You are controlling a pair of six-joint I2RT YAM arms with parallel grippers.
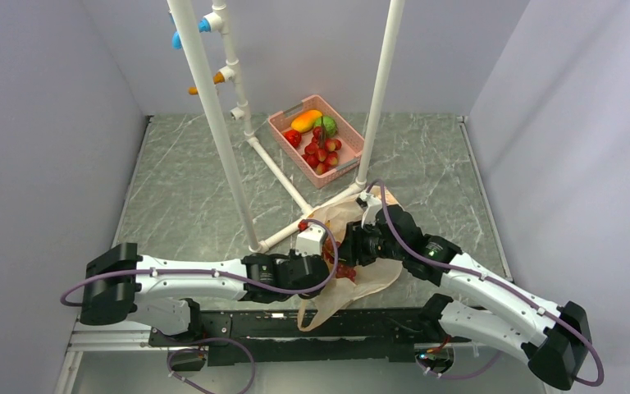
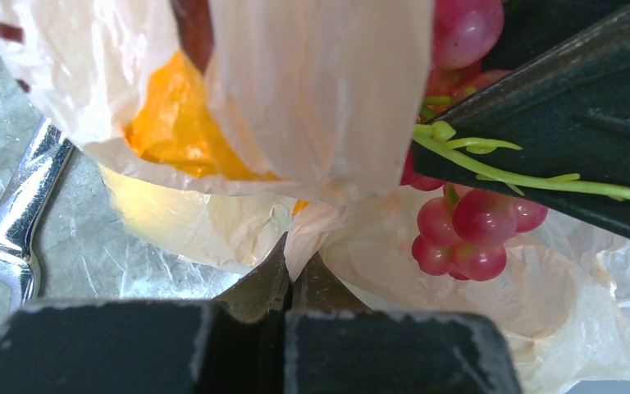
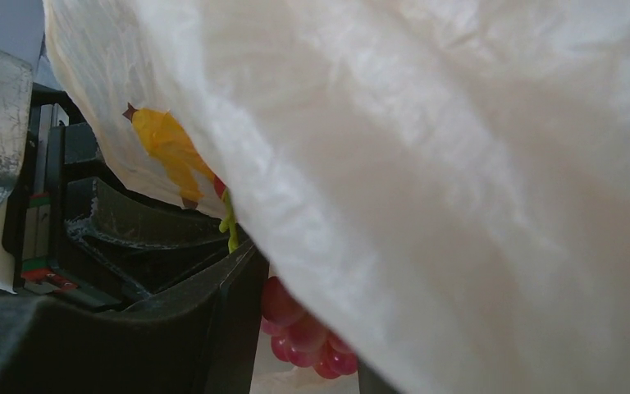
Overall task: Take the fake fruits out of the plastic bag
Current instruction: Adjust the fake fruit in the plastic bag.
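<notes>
The peach-beige plastic bag (image 1: 367,279) lies crumpled on the table between my two grippers. My left gripper (image 2: 299,256) is shut on a fold of the bag (image 2: 320,98), pinched between its fingertips. A bunch of red-purple grapes (image 2: 469,231) hangs at the bag's mouth, its green stem lying across my right gripper's dark finger (image 2: 566,123). In the right wrist view the bag (image 3: 459,164) covers most of the frame. My right gripper (image 3: 312,345) is part open beside the grapes (image 3: 303,336). An orange patch (image 2: 172,123) shows on the bag. I see a yellow-orange mango in the basket at the back.
A pink slotted basket (image 1: 351,156) with an orange fruit, a green one and red ones stands at the back. A white pipe rack (image 1: 213,107) rises at left of centre, its base pipes running to the bag. A shiny metal piece (image 2: 12,230) lies left of the bag.
</notes>
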